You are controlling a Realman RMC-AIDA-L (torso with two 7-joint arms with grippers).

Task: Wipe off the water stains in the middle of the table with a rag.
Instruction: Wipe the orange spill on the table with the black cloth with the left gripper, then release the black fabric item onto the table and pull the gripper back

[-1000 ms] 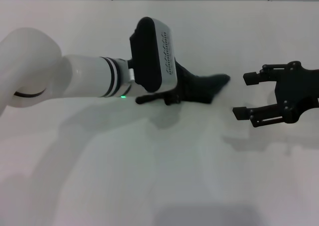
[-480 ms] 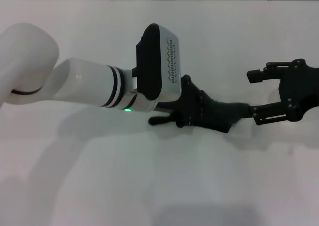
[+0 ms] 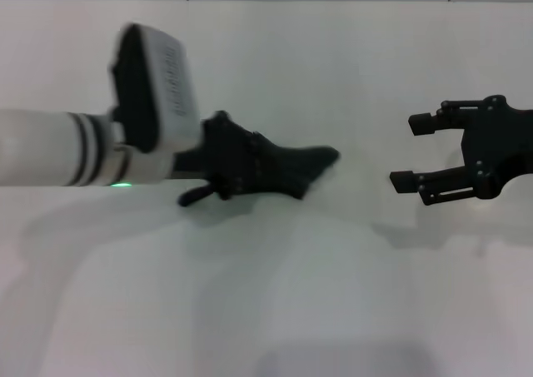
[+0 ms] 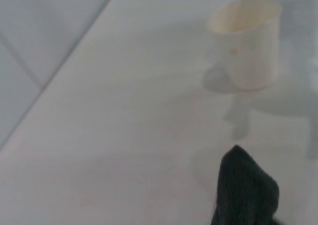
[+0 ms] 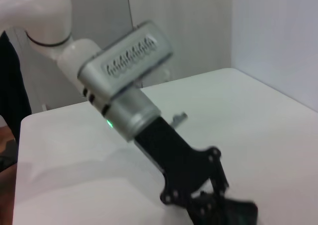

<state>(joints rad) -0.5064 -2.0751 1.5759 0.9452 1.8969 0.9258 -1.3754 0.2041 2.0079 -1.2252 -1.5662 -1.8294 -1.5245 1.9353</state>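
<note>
While the left gripper (image 3: 218, 171) clamps the rag (image 3: 279, 169) on the table (image 3: 266, 294), no stains show beside it; wiping appears nearly complete. Right gripper (image 3: 416, 152) wide, idle.

Most of the white table (image 3: 275, 310) is open, especially the whole lower half of the head view. Mid-frame, the left gripper (image 3: 212, 173) with the black rag (image 3: 283, 167) blocks the left-centre. The right gripper (image 3: 416, 152), jaws apart, sits at the right edge, leaving a bare gap between. A cup (image 4: 246, 43) stands further off.
</note>
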